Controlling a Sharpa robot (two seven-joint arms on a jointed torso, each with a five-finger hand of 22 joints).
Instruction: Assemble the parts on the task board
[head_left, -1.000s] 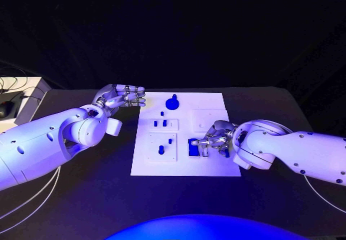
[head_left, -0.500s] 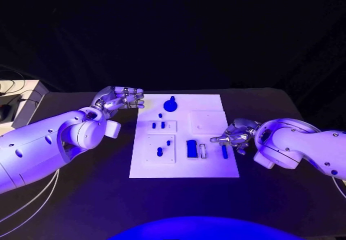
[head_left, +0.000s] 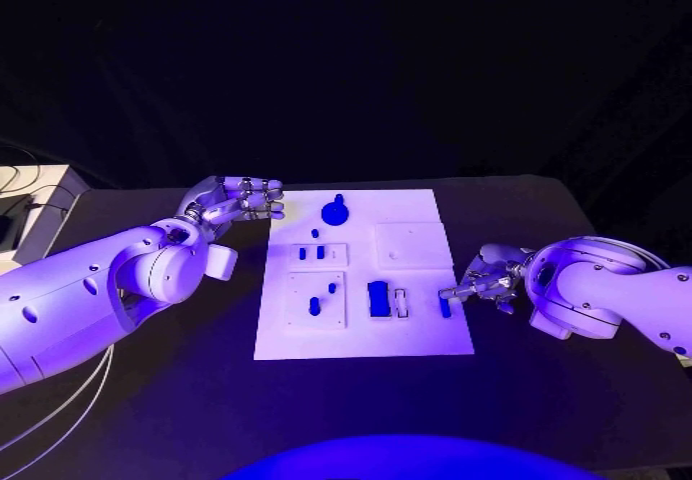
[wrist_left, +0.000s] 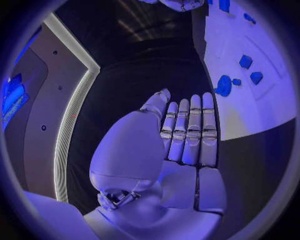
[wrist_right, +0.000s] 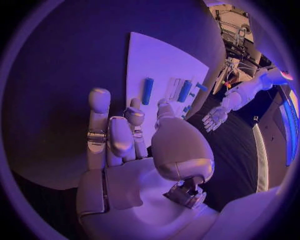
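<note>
Pulling back off the task board (head_left: 361, 330), the right hand (head_left: 486, 284) is now hovering empty beside its right edge, fingers loosely apart. Left hand (head_left: 240, 199) is idling at the far-left corner, fingers together, holding nothing. Small blue parts (head_left: 379, 298) are lying near the board's near-right area; they look light, rigid, best pinched across their sides.

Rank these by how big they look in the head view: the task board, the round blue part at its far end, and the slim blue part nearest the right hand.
1. task board, largest by far.
2. round blue part.
3. slim blue part beside the right hand, smallest, though it lies a little nearer the camera.
</note>
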